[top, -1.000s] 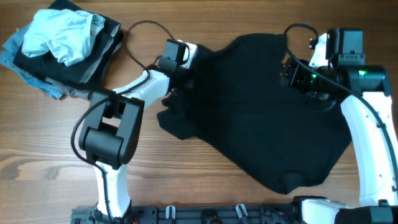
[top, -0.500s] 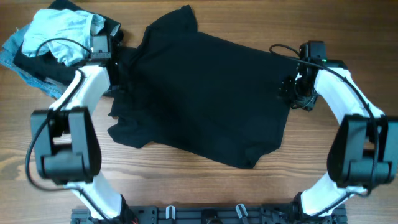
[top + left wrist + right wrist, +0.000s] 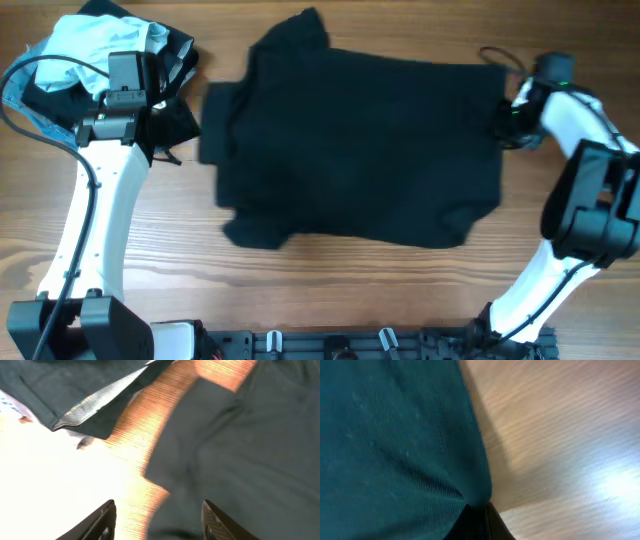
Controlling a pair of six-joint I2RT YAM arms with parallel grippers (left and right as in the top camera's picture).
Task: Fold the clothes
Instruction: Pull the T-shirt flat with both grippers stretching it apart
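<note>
On the surface (image 3: 330, 290) the black shirt (image 3: 360, 140) lay flat, ready for folding; our left fingers (image 3: 102, 522) stood apart, empty; of the right fingers (image 3: 479, 522) we could not tell.

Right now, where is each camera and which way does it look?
Overhead: above the table, looking straight down at the black shirt, clothes pile, left arm and right arm.
Left wrist: on the left arm, facing the shirt's edge and wood; open left tool shows.
Right wrist: on the right arm, close on the shirt's edge; right tool pinching it.
Shared: all see the black shirt.
</note>
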